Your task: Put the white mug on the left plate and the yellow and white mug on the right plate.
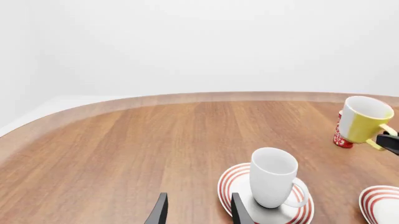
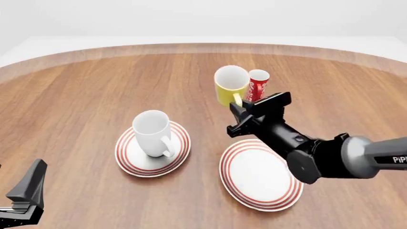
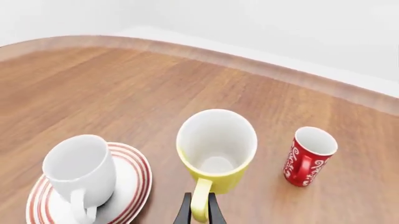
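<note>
The white mug (image 2: pixel 151 131) stands upright on the left plate (image 2: pixel 130 160), handle toward me; both also show in the left wrist view (image 1: pixel 272 177) (image 1: pixel 231 179) and the right wrist view (image 3: pixel 80 170) (image 3: pixel 134 172). My right gripper (image 2: pixel 239 109) is shut on the handle of the yellow and white mug (image 2: pixel 229 86) (image 3: pixel 216 149) and holds it tilted above the table, behind the bare right plate (image 2: pixel 259 176). My left gripper (image 1: pixel 198 212) is open and empty, near the table's front left, apart from the left plate.
A slim red cup with white markings (image 2: pixel 258 83) stands just right of and behind the held mug; it also shows in the right wrist view (image 3: pixel 309 156). The wooden table's curved far edge (image 2: pixel 203 47) runs across the back.
</note>
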